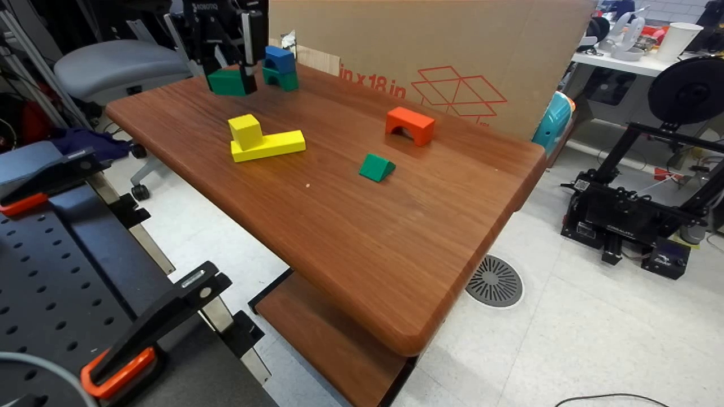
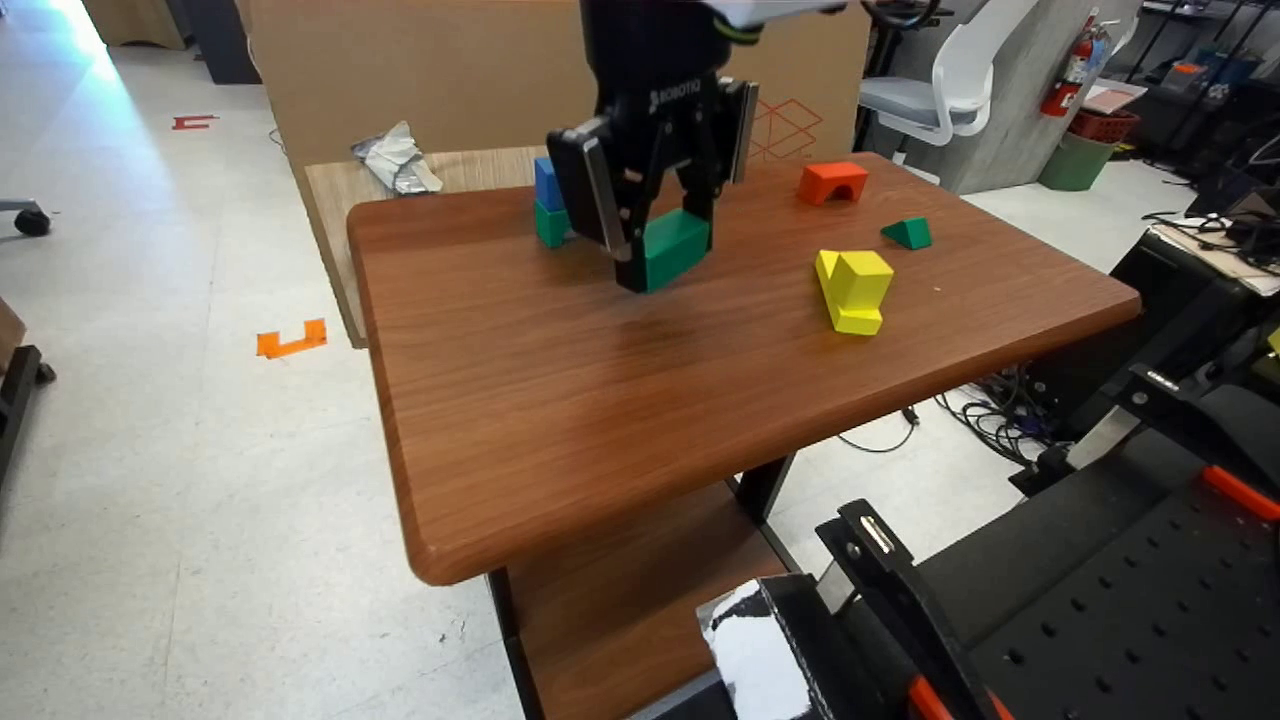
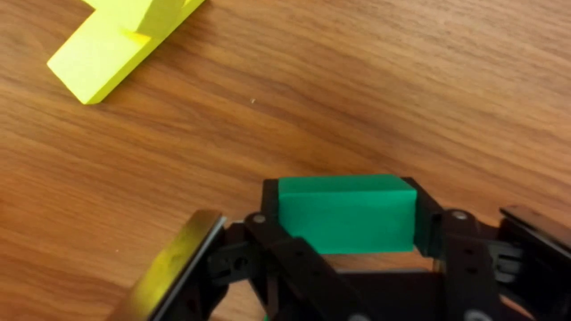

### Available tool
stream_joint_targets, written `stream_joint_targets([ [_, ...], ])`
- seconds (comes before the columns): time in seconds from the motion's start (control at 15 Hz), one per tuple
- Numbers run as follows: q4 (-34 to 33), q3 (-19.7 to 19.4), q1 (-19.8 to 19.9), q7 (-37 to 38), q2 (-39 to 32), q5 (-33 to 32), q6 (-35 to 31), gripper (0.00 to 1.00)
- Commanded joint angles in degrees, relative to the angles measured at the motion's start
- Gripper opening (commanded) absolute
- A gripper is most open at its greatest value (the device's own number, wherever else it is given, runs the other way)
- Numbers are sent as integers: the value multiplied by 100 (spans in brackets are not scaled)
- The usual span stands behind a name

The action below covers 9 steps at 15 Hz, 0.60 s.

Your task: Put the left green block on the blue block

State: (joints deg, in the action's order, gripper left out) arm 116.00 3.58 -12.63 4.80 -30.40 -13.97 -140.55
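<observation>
My gripper (image 1: 231,80) is shut on the left green block (image 1: 226,83), a plain wide green block, with one finger on each end. The block is held above the table, as its shadow below shows in an exterior view (image 2: 675,250). In the wrist view, the block (image 3: 348,218) fills the space between the fingers. The blue block (image 1: 280,59) sits on a green arch block (image 1: 285,80) near the table's edge by the cardboard. The blue block also shows, partly hidden behind the gripper, in an exterior view (image 2: 546,184). It is out of the wrist view.
A yellow bar with a yellow cube on it (image 1: 270,147) lies on the brown table (image 1: 350,226). An orange arch block (image 1: 410,124) and a green triangular block (image 1: 375,167) lie further along. A large cardboard sheet (image 1: 362,34) stands along one table edge.
</observation>
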Motion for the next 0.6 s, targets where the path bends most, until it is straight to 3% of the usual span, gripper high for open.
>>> stream_joint_targets([
  [0.0, 277, 142, 214, -274, 626, 291, -18, 41],
  [0.53, -447, 169, 477, -203, 806, 1316, 677, 41],
])
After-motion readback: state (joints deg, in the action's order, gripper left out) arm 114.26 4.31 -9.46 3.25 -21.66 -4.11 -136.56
